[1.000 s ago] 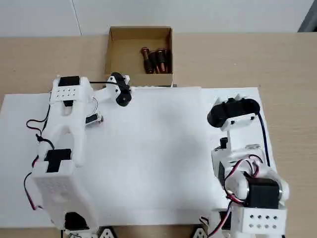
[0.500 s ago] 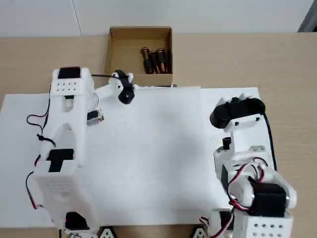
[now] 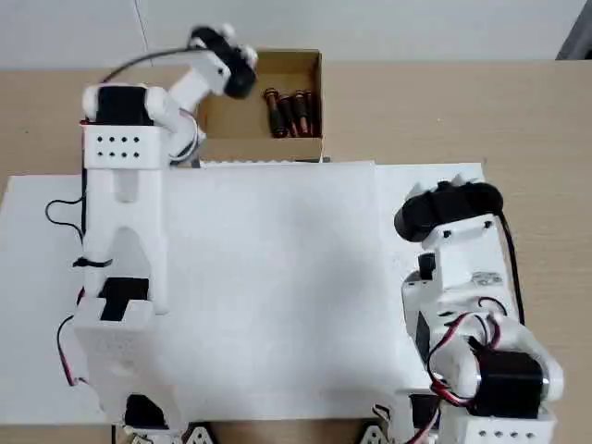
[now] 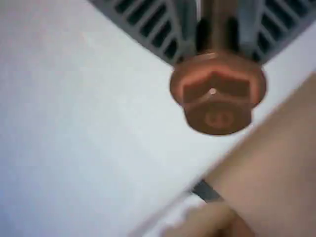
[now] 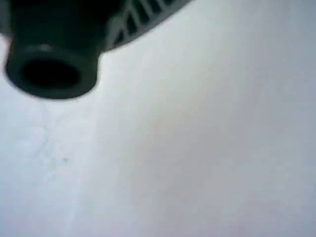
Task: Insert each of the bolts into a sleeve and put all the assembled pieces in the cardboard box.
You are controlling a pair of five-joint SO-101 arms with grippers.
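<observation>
- We see the left pincer (image 4: 216,22) clamped on a copper bolt (image 4: 216,94), up by the far left corner of the cardboard box (image 3: 215,104).
- The right pincer (image 5: 66,24) grips a black sleeve (image 5: 49,69) above the white sheet (image 3: 277,277).
- Assembled pieces (image 3: 290,112) lie in the box near its right wall.

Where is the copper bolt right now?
The bolt is gripped in the left hand, which the high view shows over the cardboard box's far left corner.
</observation>
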